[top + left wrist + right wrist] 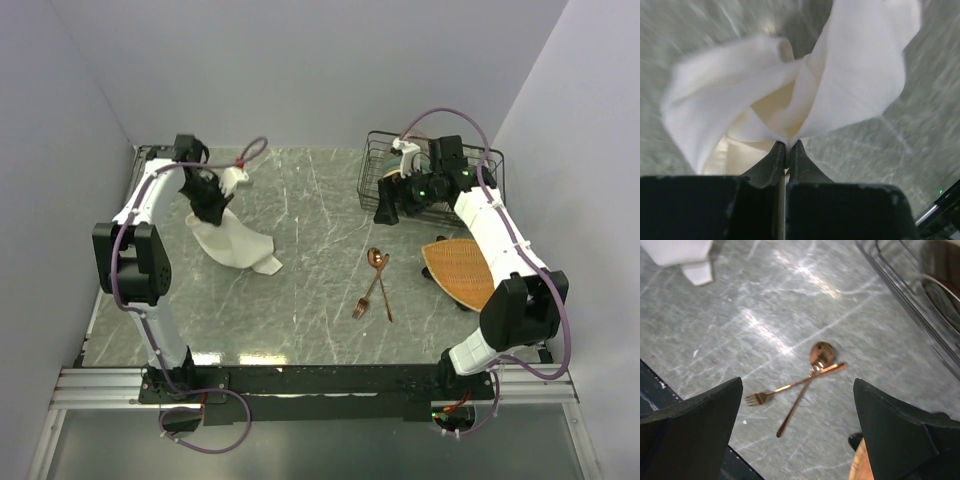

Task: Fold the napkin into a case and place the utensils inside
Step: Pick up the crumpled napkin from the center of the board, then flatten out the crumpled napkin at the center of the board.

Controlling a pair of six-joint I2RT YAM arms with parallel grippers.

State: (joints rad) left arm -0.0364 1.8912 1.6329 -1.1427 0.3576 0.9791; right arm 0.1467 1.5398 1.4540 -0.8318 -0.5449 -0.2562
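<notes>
surface [320, 200] grey marble | wire basket [375, 165] far right corner, contents dark and unclear | napkin [235, 245] bunched, far left, hanging from left end effector [787, 147], pinched tight on its cloth | right end effector [798, 385] wide apart, empty, above crossed fork [775, 391] and spoon [821, 354], centre-right

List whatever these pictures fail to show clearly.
- Wire basket contents: top view, the right arm covers them; right wrist view, cut off by the edge.
- Napkin edges: left wrist view, blurred and cropped.
- Orange mat: right wrist view, only a sliver at the bottom edge.
</notes>
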